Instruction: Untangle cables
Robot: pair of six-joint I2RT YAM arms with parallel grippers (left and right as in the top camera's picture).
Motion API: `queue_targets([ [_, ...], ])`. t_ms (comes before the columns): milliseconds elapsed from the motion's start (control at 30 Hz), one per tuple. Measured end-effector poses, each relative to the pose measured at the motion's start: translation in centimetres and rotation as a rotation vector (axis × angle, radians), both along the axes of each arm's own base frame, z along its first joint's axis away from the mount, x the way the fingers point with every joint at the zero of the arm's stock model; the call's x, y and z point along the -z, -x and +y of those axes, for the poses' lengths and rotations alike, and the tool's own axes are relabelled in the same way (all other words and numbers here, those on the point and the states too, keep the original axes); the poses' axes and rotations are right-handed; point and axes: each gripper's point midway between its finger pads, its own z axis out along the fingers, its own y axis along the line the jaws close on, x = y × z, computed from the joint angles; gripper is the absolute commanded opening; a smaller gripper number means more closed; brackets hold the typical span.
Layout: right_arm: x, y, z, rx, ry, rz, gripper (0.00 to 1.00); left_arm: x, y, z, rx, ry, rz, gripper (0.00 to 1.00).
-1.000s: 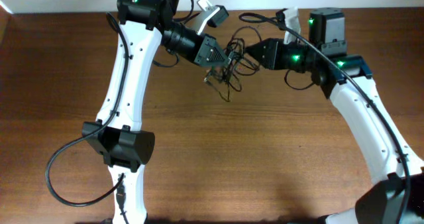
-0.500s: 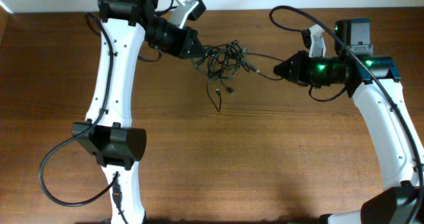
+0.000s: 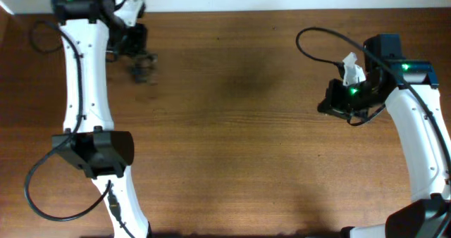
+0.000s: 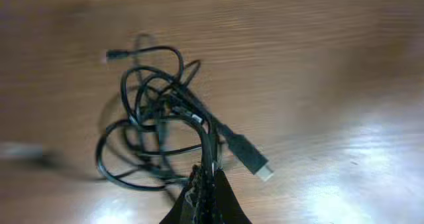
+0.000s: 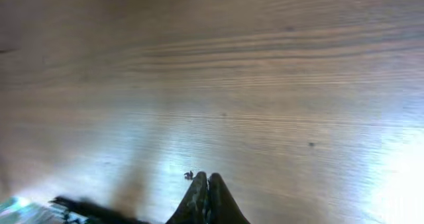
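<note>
Wooden tabletop (image 3: 232, 139), two white arms, one cable clump at the far-left corner.
Cables (image 4: 156, 128): one knotted clump of thin black wire hanging in the air over the wood; number of separate wires in it cannot be told. Left gripper (image 4: 207, 184) sits right over it, fingers pinched tight on strands at the clump's near edge. Two plug ends show: a bigger plug (image 4: 250, 156) with a metal tip just beside the fingers, and a small plug (image 4: 114, 54) on the far side. Right gripper (image 5: 206, 187) is well apart at the table's right side, fingers pressed tip to tip over bare wood.
</note>
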Motion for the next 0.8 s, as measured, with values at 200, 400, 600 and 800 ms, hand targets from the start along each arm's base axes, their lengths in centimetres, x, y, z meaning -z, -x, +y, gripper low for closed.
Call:
queue_targets([
  [200, 0.1, -0.6, -0.6, 0.004, 0.038, -0.025, 0.04, 0.0, 0.0, -1.9, 0.005, 0.035, 0.003, 0.00],
  [400, -3.8, -4.9, 4.3, -0.105, -0.221, -0.276, 0.68, -1.8, 0.5, -7.9, 0.116, 0.381, -0.001, 0.00],
  [600, -6.8, -6.0, 12.3, -0.216, -0.335, -0.404, 0.80, -3.8, 2.0, -14.8, 0.264, 0.592, 0.016, 0.00],
  [800, -6.6, -5.9, 16.8, -0.214, -0.319, -0.413, 0.65, -5.1, 2.4, -19.5, 0.383, 0.658, -0.019, 0.00],
])
